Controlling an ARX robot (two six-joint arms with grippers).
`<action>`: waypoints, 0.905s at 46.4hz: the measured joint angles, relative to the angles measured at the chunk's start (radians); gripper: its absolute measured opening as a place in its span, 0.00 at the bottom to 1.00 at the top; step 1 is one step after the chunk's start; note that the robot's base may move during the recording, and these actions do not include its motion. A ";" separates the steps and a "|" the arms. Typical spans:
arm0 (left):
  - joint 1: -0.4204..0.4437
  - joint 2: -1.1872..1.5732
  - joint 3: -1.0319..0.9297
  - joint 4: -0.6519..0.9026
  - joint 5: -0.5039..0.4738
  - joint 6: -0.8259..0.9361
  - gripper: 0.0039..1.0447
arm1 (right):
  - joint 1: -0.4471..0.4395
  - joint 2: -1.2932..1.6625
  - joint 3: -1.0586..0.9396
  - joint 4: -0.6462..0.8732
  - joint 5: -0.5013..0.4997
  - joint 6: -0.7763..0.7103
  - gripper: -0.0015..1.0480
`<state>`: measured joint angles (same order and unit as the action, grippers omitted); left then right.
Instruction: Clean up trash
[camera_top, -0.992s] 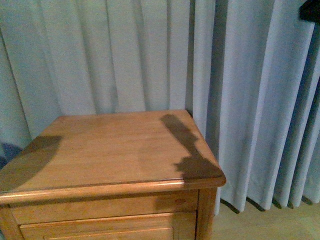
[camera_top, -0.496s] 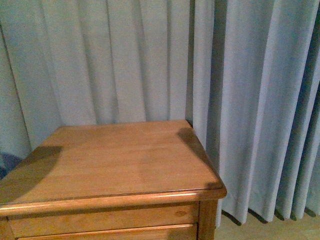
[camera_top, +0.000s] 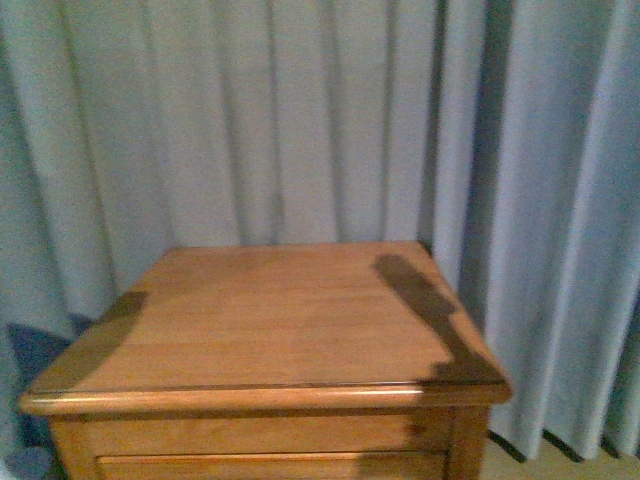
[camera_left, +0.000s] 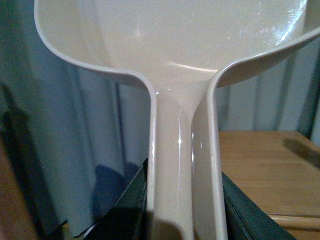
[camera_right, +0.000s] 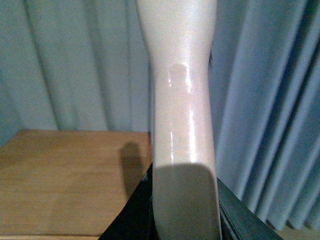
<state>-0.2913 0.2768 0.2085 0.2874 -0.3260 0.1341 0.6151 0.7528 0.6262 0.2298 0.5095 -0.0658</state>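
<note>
The left gripper (camera_left: 182, 222) has its jaws clenched on a beige dustpan (camera_left: 170, 45) that fills the frame's top. The right gripper (camera_right: 185, 220) jaws grasp a beige handle (camera_right: 182, 100) at frame centre. The wooden surface (camera_top: 280, 320) sits in the lower part of the front view. The trash is not visible in any view.

Pale blue pleated curtain (camera_top: 300, 120) across back. Wooden cabinet (camera_top: 270, 330) before it, shadows on both top edges. Tan floor (camera_top: 540, 471) lower right.
</note>
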 joint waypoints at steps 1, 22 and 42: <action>0.000 0.000 0.000 0.000 -0.001 0.000 0.26 | 0.000 0.000 0.000 0.000 0.000 0.000 0.18; 0.000 -0.003 -0.003 0.000 -0.011 -0.001 0.26 | 0.002 0.006 -0.004 -0.002 -0.010 -0.003 0.18; 0.000 -0.005 -0.005 0.000 -0.016 -0.001 0.26 | 0.002 0.006 -0.005 -0.002 -0.012 -0.003 0.18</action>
<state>-0.2913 0.2722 0.2031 0.2874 -0.3424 0.1329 0.6174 0.7586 0.6209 0.2283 0.4976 -0.0692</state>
